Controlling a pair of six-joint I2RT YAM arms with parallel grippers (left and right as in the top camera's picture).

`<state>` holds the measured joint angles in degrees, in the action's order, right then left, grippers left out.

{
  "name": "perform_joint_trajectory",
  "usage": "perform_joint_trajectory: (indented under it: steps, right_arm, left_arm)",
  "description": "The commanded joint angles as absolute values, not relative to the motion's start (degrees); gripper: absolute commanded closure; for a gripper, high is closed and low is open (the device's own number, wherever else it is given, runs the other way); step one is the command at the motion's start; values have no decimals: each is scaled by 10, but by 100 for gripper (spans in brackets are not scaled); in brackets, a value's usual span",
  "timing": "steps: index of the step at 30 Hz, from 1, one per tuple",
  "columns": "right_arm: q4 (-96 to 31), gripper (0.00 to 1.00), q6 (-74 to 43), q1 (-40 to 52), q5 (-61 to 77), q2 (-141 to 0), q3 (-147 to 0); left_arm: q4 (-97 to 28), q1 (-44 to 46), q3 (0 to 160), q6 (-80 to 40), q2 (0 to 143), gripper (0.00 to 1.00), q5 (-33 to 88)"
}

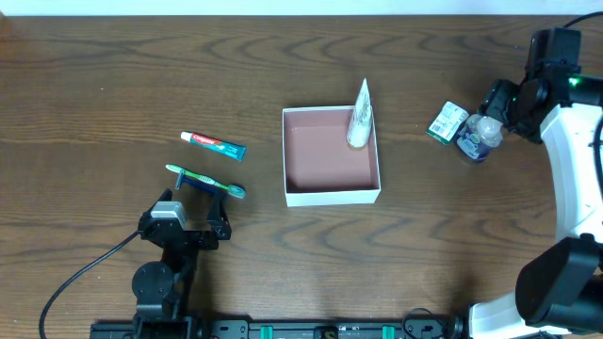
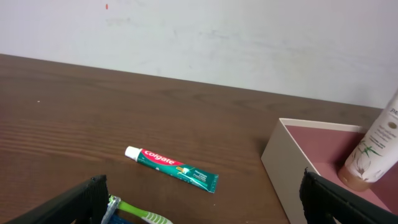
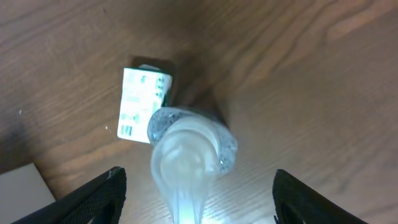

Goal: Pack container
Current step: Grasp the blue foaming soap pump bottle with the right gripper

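The right gripper (image 3: 198, 180) is hovering straight above a clear bottle (image 3: 189, 149), with its jaws spread wide, one on each side and touching nothing. It seems to be lining up to grasp this bottle for packing.

To do this well, it should be lowering with the bottle centred between the fingers (image 3: 93, 199). It should be closing on the wider body, not the narrow, slippery-looking top, so the bottle is not tipping or popping out. A green-and-white packet (image 3: 144, 102) is lying just beside the bottle, possibly touching it, so the finger on that side needs to avoid catching it.

The left gripper (image 2: 204, 180) is waiting well above the table (image 1: 94, 85), also spread and holding nothing. It is sitting near a toothbrush (image 1: 205, 179) and a toothpaste (image 1: 212, 143).

The box (image 1: 332, 196) is sitting at the middle of the table, well apart from the bottle and to the arm's left. It is square and shallow, with white outer walls and a dusky pink inside. A white tube (image 1: 360, 118) is standing tilted in its far corner on the bottle's side, leaning on the wall, and most of the floor is showing bare.
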<state>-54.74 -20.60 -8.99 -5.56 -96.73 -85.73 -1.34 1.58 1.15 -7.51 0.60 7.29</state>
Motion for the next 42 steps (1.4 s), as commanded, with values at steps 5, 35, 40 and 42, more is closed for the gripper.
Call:
perform_joint_trajectory:
  steps: [5, 35, 40, 42]
  right_arm:
    - [-498, 31, -174, -92, -40, -963, -825]
    - [-434, 86, -155, -90, -14, -1010, -793]
    - [-438, 90, -135, -90, 2, -999, -805]
    - [-442, 90, -121, -90, 20, -988, -814]
  left_arm:
    - [-34, 13, 2, -76, 3, 2, 80]
    - [-34, 13, 2, -76, 3, 2, 80]
    - [-34, 13, 2, -76, 3, 2, 80]
    - [-34, 13, 2, -76, 3, 2, 80]
